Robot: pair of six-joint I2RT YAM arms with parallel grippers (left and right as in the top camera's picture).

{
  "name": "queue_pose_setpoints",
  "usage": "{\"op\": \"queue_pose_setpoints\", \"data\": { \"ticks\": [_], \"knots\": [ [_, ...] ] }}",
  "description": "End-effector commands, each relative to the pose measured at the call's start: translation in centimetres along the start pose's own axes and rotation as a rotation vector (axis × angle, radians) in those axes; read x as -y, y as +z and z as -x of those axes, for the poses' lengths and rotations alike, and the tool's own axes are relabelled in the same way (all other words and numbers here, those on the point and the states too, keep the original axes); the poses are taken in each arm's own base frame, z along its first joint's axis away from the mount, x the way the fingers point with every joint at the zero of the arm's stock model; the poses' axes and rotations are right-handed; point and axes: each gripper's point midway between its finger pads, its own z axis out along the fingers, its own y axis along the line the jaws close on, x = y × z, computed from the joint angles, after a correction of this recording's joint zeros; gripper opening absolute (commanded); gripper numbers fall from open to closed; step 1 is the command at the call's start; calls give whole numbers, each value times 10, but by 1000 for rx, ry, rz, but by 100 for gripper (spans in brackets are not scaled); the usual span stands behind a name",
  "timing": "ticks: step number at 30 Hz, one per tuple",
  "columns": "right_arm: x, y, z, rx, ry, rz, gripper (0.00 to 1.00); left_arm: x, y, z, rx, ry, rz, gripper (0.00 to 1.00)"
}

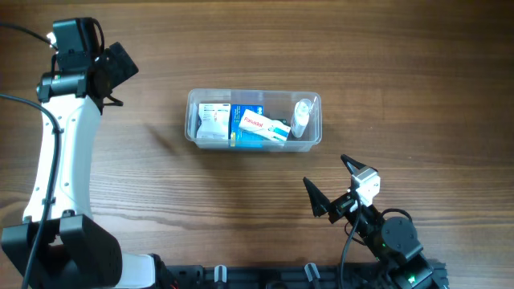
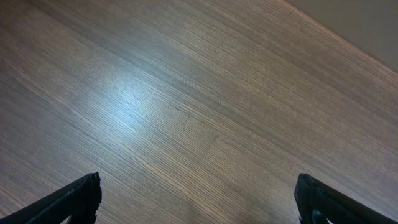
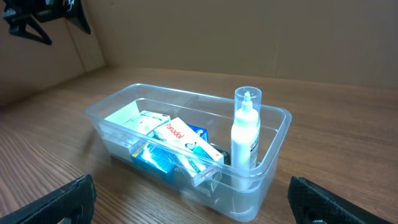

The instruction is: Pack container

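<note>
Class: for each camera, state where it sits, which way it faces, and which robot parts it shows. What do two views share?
Overhead: above the table, looking straight down at the container; left arm and right arm show.
Left wrist: on the left arm, facing tabletop; only the open left fingers show.
Right wrist: low, facing the container; the open right fingers show.
Shared: overhead and right wrist both show the container.

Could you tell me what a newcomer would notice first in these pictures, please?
The clear tub in the middle of the wooden table draws the eye, with small boxes lying in it, a red-and-white box on top, and a white bottle standing upright at its right end. The right gripper sits open near that end, apart from the tub, and the left gripper is open over bare wood.
</note>
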Motion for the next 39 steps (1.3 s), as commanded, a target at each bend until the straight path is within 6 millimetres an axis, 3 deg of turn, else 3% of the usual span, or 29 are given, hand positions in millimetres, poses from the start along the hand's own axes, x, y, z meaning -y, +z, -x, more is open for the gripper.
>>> {"op": "queue_pose_setpoints", "data": {
  "ticks": [1,6,9,11,16,21,39],
  "knots": [
    [5,0,0,2,-20,-27,100,-1,-5,6,20,-2,0,100],
    [12,-1,4,15,-108,-61,100,-1,-5,6,20,-2,0,100],
    [24,-6,18,75,-122,-115,100,-1,-5,6,20,-2,0,100],
    [36,-11,30,125,-120,-167,100,-1,-5,6,20,-2,0,100],
    [81,-22,34,133,-105,-352,100,-1,-5,6,20,-2,0,100],
    [106,-33,35,135,-106,-465,100,-1,-5,6,20,-2,0,100],
    [109,-34,35,136,-101,-478,100,-1,-5,6,20,-2,0,100]
  ]
}}
